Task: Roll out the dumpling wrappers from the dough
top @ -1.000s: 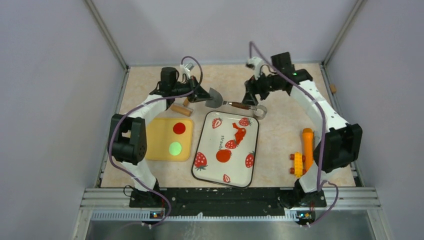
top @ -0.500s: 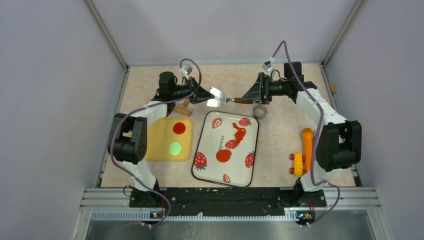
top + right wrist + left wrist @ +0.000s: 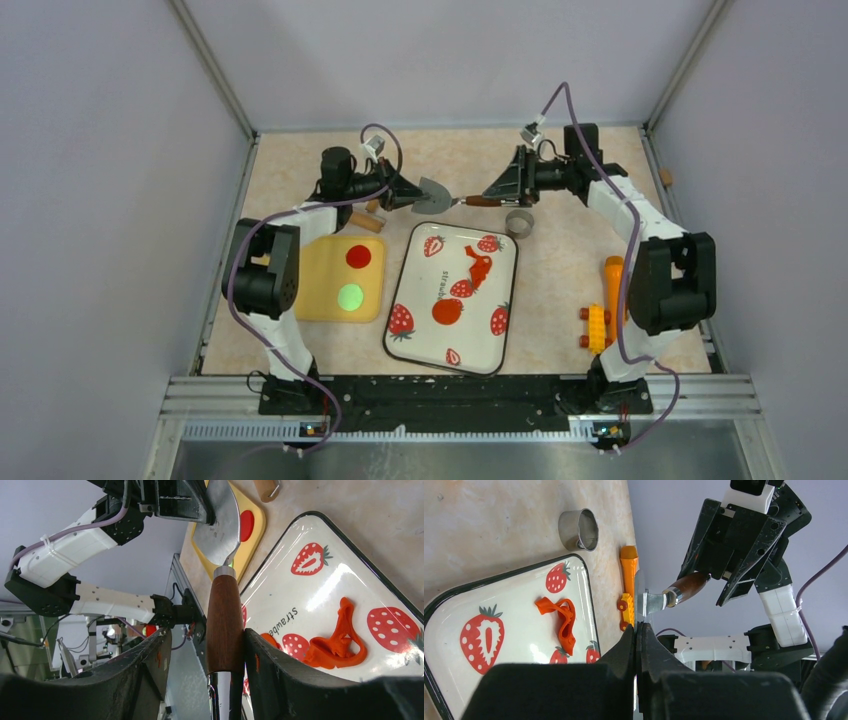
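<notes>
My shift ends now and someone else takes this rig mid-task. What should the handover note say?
Left gripper: shut on the blade of the scraper.
Right gripper: open around the scraper's wooden handle, not yet clamped.
Dough: ragged scrap and round lump on the strawberry tray.
Wrappers: red disc and green disc on the yellow board; ring cutter on the table beyond the tray.
Done: two wrappers. Left: probably pass the scraper over, then roll and cut the remaining dough.

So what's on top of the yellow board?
A flat round red clay disc and a flat round green clay disc lie apart on the yellow board. The board under them is partly hidden.
</notes>
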`<state>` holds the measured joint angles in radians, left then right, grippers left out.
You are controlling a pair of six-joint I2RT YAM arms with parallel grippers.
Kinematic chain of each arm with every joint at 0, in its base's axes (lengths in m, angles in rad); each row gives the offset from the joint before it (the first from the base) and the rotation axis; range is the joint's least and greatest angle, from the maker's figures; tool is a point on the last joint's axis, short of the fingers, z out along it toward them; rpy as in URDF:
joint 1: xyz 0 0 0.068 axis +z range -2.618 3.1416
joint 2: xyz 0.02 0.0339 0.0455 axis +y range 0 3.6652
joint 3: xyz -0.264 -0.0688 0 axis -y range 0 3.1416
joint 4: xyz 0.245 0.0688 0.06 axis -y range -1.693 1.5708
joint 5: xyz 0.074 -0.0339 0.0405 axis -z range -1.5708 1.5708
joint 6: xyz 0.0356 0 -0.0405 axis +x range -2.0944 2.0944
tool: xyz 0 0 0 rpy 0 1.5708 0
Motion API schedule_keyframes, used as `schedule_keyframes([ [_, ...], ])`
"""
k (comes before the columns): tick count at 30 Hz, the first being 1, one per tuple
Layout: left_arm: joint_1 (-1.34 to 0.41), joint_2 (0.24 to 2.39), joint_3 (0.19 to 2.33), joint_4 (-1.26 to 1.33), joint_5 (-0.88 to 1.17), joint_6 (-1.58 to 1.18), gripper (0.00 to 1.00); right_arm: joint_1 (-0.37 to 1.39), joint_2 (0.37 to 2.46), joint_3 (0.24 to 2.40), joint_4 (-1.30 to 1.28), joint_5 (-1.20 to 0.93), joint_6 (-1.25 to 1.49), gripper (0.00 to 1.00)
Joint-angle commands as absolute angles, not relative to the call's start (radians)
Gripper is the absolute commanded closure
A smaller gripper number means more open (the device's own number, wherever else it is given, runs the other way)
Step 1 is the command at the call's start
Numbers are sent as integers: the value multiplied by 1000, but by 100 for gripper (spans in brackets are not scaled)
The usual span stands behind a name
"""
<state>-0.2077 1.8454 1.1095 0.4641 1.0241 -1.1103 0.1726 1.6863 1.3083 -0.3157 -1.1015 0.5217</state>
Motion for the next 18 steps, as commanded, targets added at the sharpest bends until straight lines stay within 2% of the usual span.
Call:
schedule_keyframes([
  [1,-212,1851,1144,517,995,-1113,100,209,1683,1342,-259,-1139,548,45],
  [7,-213,1850,1140,531,994,-1123,100,215,1694,1349,-284,-1093,532,43],
  [11,-215,1847,1138,529,992,-1123,100,223,1707,1361,-306,-1079,519,46],
  [15,-216,1846,1137,523,991,-1117,100,234,1711,1364,-295,-1096,508,56],
  [18,-216,1844,1140,513,989,-1108,100,238,1712,1362,-286,-1114,500,71],
])
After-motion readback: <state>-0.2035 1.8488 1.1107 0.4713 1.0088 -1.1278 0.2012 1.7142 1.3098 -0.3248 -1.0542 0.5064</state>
